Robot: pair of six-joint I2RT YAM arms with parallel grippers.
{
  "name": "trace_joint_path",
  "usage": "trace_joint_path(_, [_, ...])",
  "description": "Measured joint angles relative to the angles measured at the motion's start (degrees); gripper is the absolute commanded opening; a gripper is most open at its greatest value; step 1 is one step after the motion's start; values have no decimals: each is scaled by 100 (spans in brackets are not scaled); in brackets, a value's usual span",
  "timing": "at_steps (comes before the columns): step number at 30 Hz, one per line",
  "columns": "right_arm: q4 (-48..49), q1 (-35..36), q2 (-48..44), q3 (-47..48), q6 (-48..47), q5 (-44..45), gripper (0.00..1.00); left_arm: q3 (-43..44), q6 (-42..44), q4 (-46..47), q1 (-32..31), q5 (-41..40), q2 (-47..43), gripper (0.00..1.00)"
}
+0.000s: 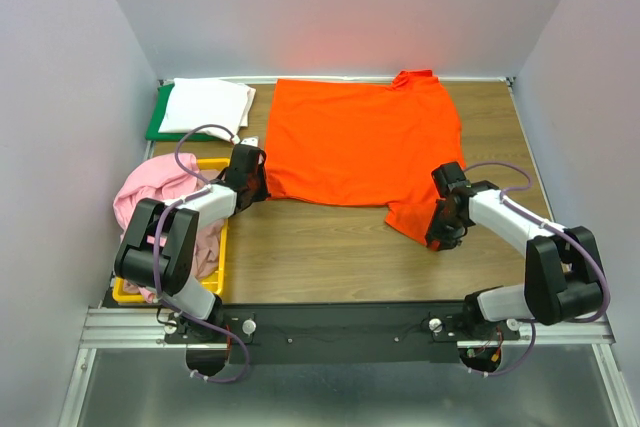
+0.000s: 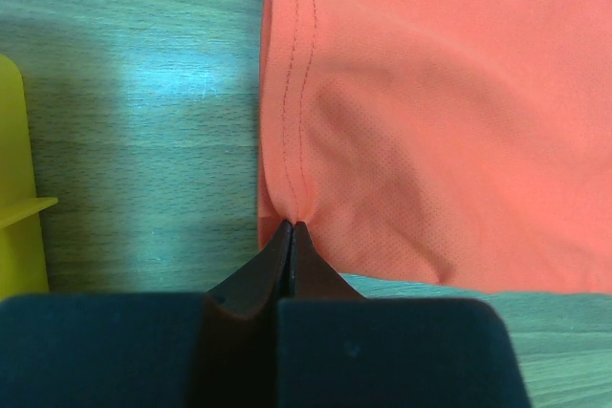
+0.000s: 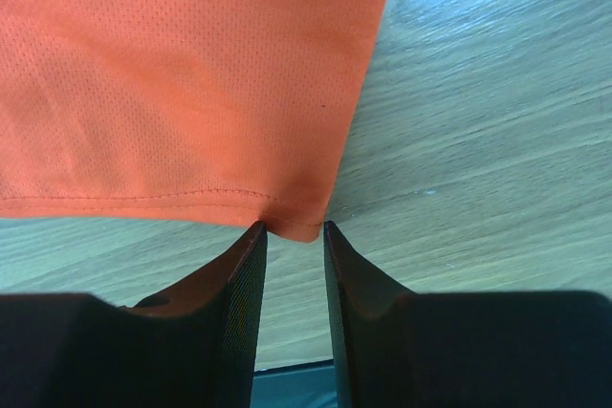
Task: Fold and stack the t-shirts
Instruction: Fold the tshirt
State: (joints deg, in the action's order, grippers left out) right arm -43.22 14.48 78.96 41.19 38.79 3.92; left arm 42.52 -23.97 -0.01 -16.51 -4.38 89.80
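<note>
The bright orange t-shirt (image 1: 360,142) lies spread flat on the wooden table. My left gripper (image 1: 261,190) is shut on its near-left hem corner; in the left wrist view the fingertips (image 2: 292,228) pinch the stitched orange edge (image 2: 421,121). My right gripper (image 1: 437,238) is open at the shirt's near-right corner; in the right wrist view the orange corner (image 3: 191,74) sits just between the tips of the gripper (image 3: 295,230). A folded white shirt (image 1: 205,107) lies at the back left. A light pink shirt (image 1: 150,185) and a dusty mauve-pink shirt (image 1: 207,243) are bunched in the bin.
A folded green shirt (image 1: 160,117) lies under the white shirt at the back left. The yellow plastic bin (image 1: 222,247) stands at the near left, close to my left arm; its edge shows in the left wrist view (image 2: 14,226). White walls enclose the table.
</note>
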Motion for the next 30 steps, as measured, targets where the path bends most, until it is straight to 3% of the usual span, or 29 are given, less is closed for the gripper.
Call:
trace_joint_path(10, [37, 9, 13, -90, 201, 127, 33, 0, 2, 0, 0, 2, -2, 0])
trace_joint_path(14, [111, 9, 13, -120, 284, 114, 19, 0, 0, 0, 0, 4, -2, 0])
trace_joint_path(15, [131, 11, 13, -125, 310, 111, 9, 0, 0, 0, 0, 4, -2, 0])
trace_joint_path(17, [173, 20, 9, -131, 365, 87, 0, 0, 0, 0, 0, 4, -2, 0])
trace_joint_path(30, [0, 20, -234, -184, 387, -68, 0, -116, -151, -11, 0, 2, -317, 0])
